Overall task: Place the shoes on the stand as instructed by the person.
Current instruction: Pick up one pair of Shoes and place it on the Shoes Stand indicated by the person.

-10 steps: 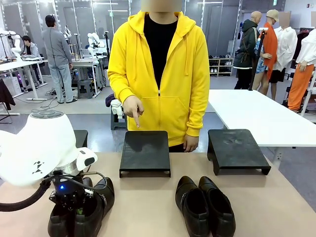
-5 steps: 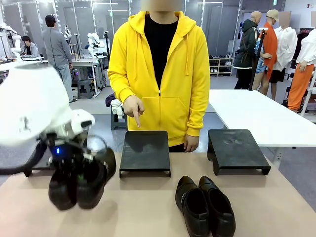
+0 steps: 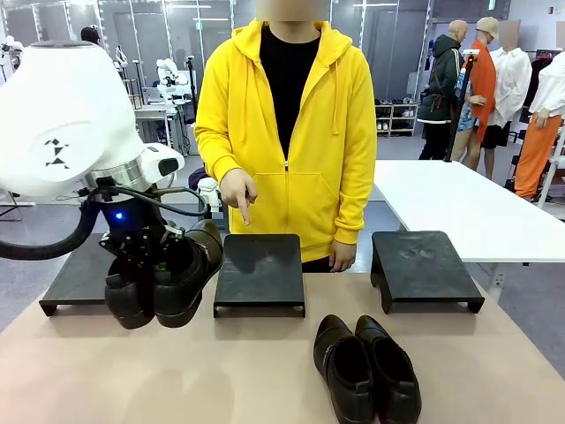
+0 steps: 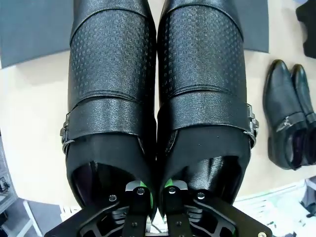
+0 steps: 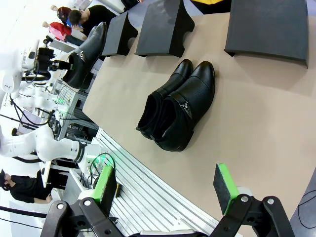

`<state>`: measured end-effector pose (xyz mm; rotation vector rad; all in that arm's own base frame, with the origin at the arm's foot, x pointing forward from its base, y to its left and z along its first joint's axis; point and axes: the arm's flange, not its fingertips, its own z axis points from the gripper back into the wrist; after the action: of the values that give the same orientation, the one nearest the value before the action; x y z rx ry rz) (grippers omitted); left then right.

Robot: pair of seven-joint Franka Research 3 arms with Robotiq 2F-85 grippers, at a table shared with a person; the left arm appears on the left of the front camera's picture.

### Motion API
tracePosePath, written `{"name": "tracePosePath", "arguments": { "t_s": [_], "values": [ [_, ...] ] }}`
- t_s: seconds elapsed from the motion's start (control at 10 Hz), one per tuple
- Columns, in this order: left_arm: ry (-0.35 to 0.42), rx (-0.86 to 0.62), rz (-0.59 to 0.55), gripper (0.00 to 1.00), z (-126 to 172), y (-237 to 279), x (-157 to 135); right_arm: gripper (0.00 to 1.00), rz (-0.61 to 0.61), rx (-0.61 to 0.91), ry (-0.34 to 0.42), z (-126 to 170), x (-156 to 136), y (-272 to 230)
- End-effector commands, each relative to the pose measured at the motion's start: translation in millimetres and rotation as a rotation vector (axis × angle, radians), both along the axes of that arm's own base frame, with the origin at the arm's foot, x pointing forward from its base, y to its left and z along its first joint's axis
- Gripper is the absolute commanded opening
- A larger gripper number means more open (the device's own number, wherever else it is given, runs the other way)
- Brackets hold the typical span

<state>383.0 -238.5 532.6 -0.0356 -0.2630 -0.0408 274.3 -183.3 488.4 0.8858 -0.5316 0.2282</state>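
While the right gripper stands open, the left gripper clamps two shoes by their adjoining inner walls.

My left arm ends in a big, rounded white plastic shell, and I place the rest from that. On the shell's face sits a small black angular mark. Just under the shell runs a brushed silver metal ring, with a white boxy block beside it. A thick black cable loops out below the shell, and a small blue light glows beneath the ring.

My left gripper is made of black jointed bars with round silver screw heads and green pads. My right gripper matches it, with black bars, silver screws and bright green rectangular pads.
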Motion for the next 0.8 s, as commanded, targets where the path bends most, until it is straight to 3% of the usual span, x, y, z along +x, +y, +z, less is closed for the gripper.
{"name": "tracePosePath", "arguments": {
  "t_s": [0.0, 0.6, 0.7],
  "values": [
    [0.001, -0.014, 0.017, 0.0, 1.2, 7.1, -2.9, 1.0, 0.007, 0.01, -0.019, 0.4, 0.2, -0.1],
    [0.001, -0.014, 0.017, 0.0, 1.2, 7.1, -2.9, 1.0, 0.007, 0.01, -0.019, 0.4, 0.2, -0.1],
    [0.017, 0.001, 0.01, 0.07, -7.3, 5.4, 1.6, 1.0, 0.007, 0.01, -0.019, 0.4, 0.2, -0.1]
  ]
}}
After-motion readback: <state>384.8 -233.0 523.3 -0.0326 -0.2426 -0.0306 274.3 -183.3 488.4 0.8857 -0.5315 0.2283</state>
